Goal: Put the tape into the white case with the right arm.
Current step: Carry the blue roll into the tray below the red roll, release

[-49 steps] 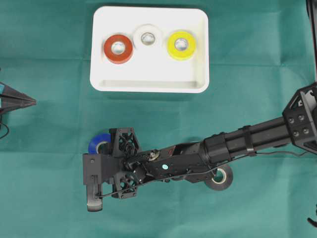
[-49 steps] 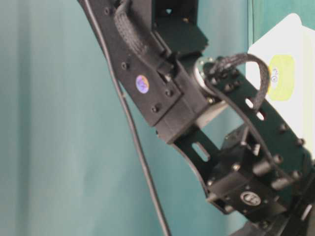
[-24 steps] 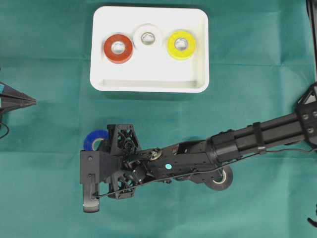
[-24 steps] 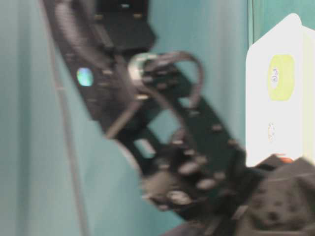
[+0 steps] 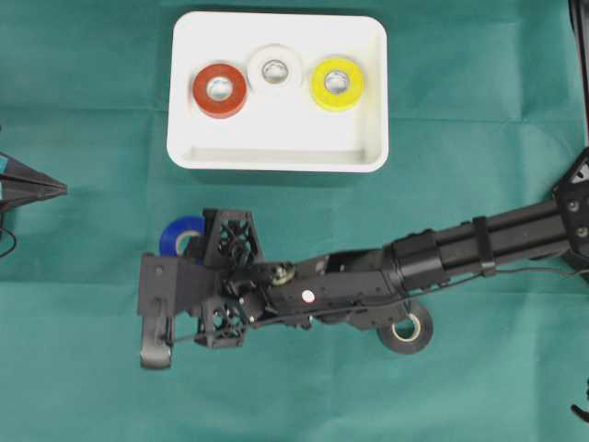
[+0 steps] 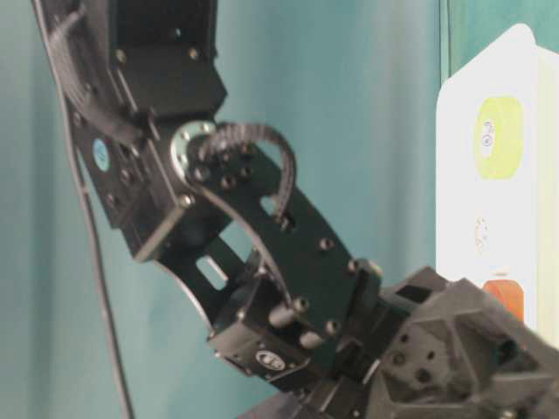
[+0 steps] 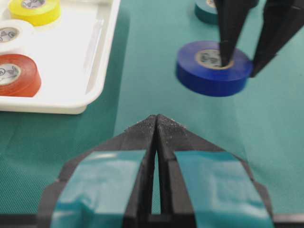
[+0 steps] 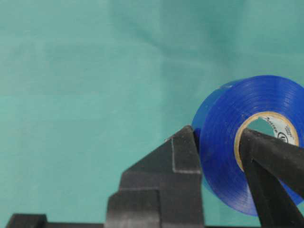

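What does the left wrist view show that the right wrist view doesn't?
Left wrist only: the white case with red, white and yellow rolls, plus the shut left gripper. Right wrist only: a close look at the right gripper pinching the blue tape wall, one finger outside, one in the core. Both: the blue tape gripped over green cloth.

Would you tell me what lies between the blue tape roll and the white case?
Only bare green cloth separates the blue tape roll from the white case, seen overhead.
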{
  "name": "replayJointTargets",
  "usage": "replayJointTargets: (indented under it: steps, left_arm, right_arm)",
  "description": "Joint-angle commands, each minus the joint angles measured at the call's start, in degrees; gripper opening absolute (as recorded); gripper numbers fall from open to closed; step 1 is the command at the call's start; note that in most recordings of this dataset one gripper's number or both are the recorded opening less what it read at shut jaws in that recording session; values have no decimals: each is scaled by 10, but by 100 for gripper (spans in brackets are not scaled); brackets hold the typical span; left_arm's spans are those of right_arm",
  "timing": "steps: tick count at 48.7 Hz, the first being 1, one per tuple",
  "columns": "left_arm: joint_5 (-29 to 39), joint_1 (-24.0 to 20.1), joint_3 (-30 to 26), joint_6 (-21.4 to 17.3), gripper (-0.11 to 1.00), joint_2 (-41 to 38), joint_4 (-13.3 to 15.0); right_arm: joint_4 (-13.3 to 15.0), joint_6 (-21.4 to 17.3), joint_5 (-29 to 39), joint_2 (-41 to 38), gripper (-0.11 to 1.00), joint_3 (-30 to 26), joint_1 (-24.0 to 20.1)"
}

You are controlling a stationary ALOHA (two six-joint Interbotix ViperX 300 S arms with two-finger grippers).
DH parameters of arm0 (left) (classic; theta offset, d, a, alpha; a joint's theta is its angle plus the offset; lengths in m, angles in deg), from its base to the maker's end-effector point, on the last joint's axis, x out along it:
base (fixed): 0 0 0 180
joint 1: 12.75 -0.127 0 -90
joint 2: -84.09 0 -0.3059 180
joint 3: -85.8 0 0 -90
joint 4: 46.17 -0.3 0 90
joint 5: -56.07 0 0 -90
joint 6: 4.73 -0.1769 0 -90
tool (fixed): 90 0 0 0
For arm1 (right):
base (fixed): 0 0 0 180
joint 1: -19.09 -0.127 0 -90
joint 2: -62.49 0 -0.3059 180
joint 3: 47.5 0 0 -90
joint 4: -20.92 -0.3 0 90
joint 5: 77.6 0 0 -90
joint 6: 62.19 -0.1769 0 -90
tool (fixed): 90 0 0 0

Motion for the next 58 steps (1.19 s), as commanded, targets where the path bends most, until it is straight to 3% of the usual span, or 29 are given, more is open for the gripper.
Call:
replayJointTargets:
  steps: [1,26,55,58]
  left_arm:
    - [-3,-1,-8,-1,0,-5,-1]
    - [-3,-1,-8,-1,0,-5,0]
    - [-3,-1,-8,-1,0,-5,-1]
    - [-3,-1,-8,-1,0,-5,0]
  right_arm:
    - [5,2,1,32,2,-16,21]
    - [18,5,1,42,2,-5,134]
    - [35,8,2,41,2,8,148]
    - [35,8,2,42,10,8,148]
